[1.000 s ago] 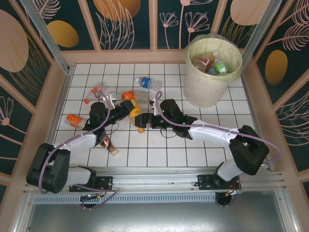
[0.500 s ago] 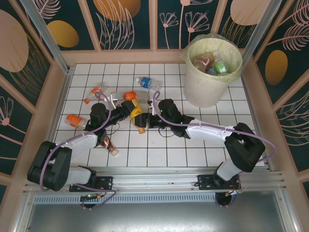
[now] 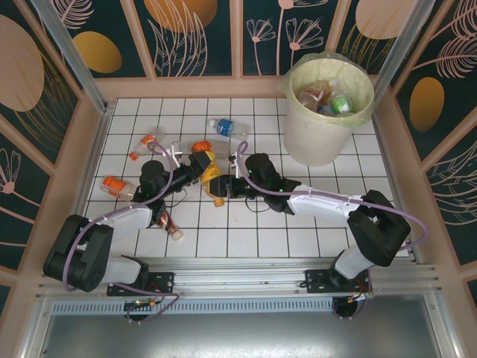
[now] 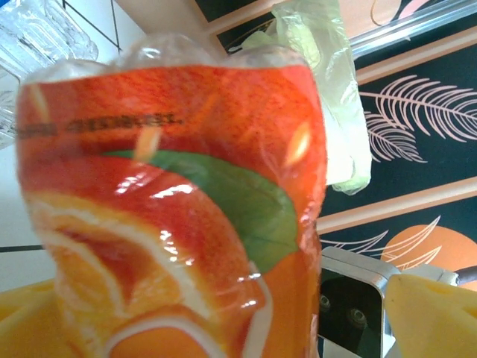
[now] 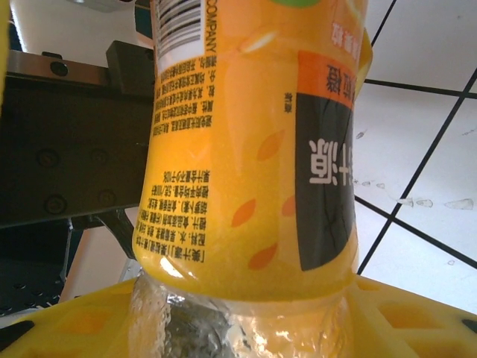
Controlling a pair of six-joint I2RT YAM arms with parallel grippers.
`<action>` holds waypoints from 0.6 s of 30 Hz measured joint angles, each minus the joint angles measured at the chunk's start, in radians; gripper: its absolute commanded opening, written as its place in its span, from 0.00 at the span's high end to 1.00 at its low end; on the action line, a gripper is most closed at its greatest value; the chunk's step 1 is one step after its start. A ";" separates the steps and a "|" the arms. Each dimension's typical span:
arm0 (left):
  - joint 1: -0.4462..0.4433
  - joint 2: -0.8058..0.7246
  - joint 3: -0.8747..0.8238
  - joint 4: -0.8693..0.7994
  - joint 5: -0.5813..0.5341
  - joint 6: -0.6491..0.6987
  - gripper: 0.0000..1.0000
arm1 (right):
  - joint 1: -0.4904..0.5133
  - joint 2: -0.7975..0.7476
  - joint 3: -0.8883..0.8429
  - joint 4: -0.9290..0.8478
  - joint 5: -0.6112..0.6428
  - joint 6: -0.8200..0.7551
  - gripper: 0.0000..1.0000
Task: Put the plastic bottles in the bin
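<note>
My left gripper (image 3: pixel 200 159) is open around a crushed bottle with a red-orange fruit label (image 3: pixel 199 147). In the left wrist view that bottle (image 4: pixel 171 209) sits between the yellow fingers (image 4: pixel 432 313). My right gripper (image 3: pixel 223 186) is shut on a yellow-orange labelled bottle (image 3: pixel 213 179) whose cap points toward me. In the right wrist view this bottle (image 5: pixel 253 149) stands over the yellow fingers (image 5: pixel 417 321). The two grippers are close together at mid-table. The bin (image 3: pixel 328 142) stands at the back right with several bottles (image 3: pixel 328 98) inside. Its bag (image 4: pixel 320 74) shows in the left wrist view.
Loose bottles lie on the white tiles: a blue-labelled one (image 3: pixel 223 127), a red-orange one (image 3: pixel 147 142), an orange one (image 3: pixel 114 186), and a brown one (image 3: pixel 168 224) beside the left arm. Wooden walls ring the table. Open tiles lie between the right arm and the bin.
The left gripper has shifted slightly away from me. The right gripper has closed on its bottle.
</note>
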 measured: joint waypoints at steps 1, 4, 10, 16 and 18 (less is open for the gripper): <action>0.000 -0.008 0.001 -0.004 -0.001 0.007 0.01 | -0.006 -0.015 -0.008 -0.007 0.005 -0.002 0.46; 0.000 -0.060 0.024 -0.065 -0.004 0.055 0.01 | -0.043 -0.085 -0.032 -0.040 0.017 -0.013 0.46; 0.000 -0.187 0.083 -0.230 0.010 0.221 0.01 | -0.139 -0.246 -0.035 -0.169 0.071 -0.094 0.46; 0.000 -0.339 0.083 -0.397 0.075 0.407 0.01 | -0.229 -0.351 0.046 -0.372 0.168 -0.249 0.46; 0.000 -0.412 0.082 -0.435 0.084 0.460 0.01 | -0.235 -0.369 0.105 -0.437 0.222 -0.318 0.46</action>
